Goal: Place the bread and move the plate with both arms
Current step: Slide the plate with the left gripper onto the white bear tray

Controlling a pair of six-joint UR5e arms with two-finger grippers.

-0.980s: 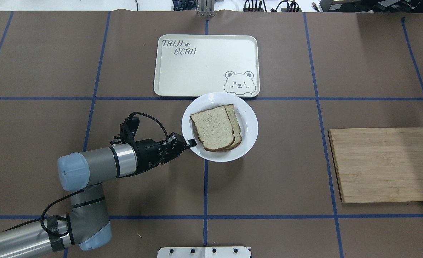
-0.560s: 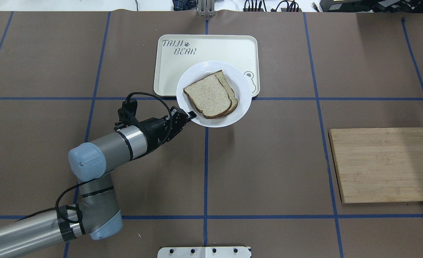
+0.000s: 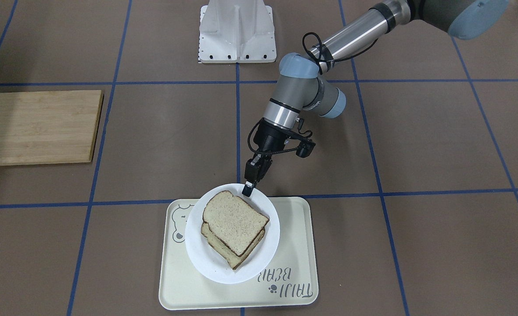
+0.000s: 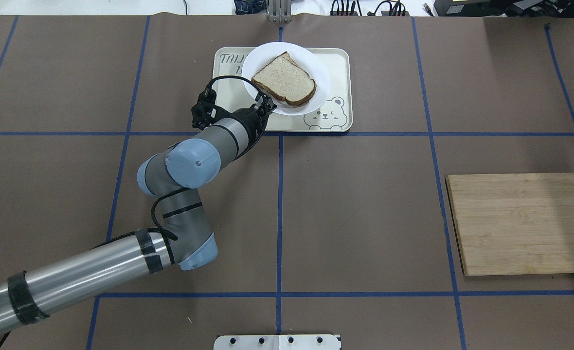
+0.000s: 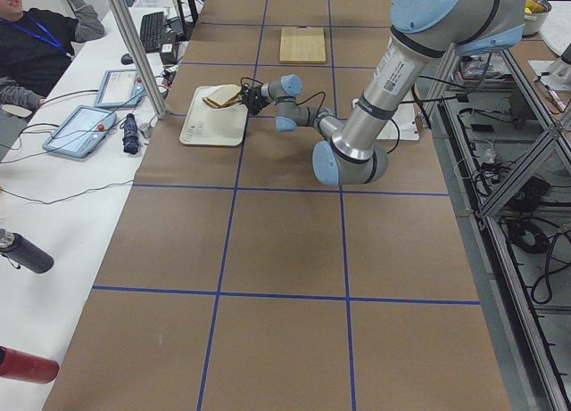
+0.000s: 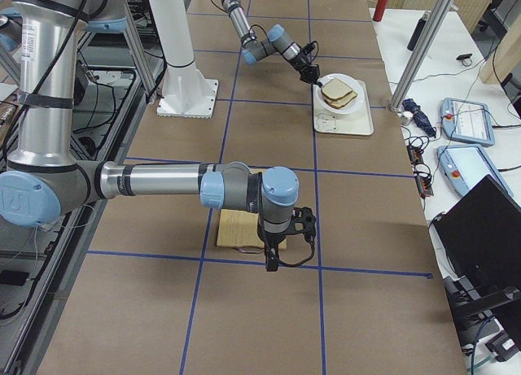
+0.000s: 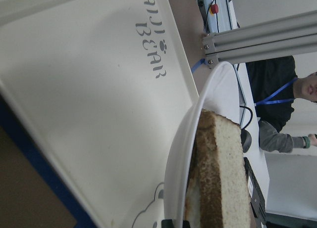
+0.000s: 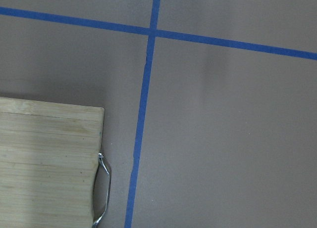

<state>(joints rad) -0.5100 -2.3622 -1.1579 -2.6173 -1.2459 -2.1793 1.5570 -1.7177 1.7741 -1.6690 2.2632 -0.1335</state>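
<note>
We judge the task well along. The plain, speckled slice of sandwich bread with a dark crust [image 4: 283, 78] already lies on the round glossy white plate [image 4: 318, 63], stacked on a second slice [image 3: 235, 260]. The plate hangs over the cream rectangular tray with the bear drawing [image 4: 338, 73] and, as far as we can see, does not yet rest on it. What is left, as we read it, is to lower the plate onto the tray and let go.

Coming in from the left of the tray, the left arm's fingers [image 3: 247, 189] are clamped on the plate's rim at the edge nearest the robot. The bread sits just beside them, and they touch nothing else.

Well to the right of the tray lies a pale wooden cutting board [image 4: 520, 223] on the brown desk [image 4: 365, 218]. The right arm's fingers [image 6: 271, 263] hang by its corner, far from the tray. We cannot tell whether they are apart or together.
</note>
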